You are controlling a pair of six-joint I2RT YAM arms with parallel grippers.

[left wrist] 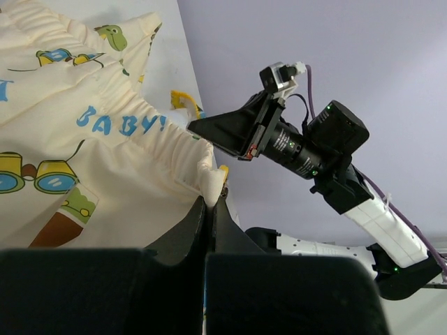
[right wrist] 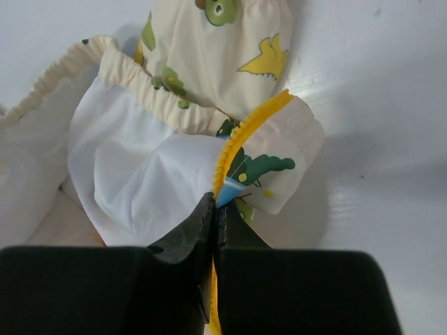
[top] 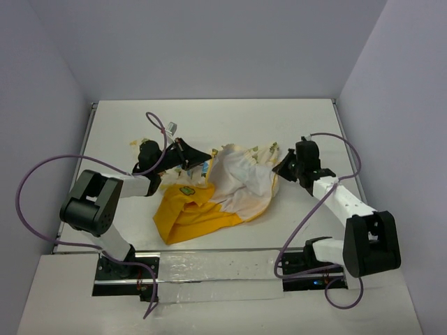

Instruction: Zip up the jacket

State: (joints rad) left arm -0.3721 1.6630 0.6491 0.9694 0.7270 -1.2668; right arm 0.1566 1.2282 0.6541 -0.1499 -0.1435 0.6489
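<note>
The jacket (top: pixel 216 192) lies crumpled mid-table, cream animal print and white lining at the right, yellow-orange panel with a green patch (top: pixel 186 189) at the front left. My left gripper (top: pixel 198 156) is shut on the jacket near its middle; in the left wrist view its fingertips (left wrist: pixel 211 199) pinch a fold of the gathered cream hem (left wrist: pixel 174 150). My right gripper (top: pixel 280 168) is shut on the jacket's right edge. In the right wrist view that gripper (right wrist: pixel 215 203) clamps the fabric right at the yellow zipper teeth (right wrist: pixel 244 132). The zipper's slider is not visible.
The white table (top: pixel 209 118) is boxed in by pale walls at the back and both sides. Purple cables (top: pixel 28 181) loop off both arms. A strip of tape (top: pixel 216 269) runs along the near edge between the arm bases.
</note>
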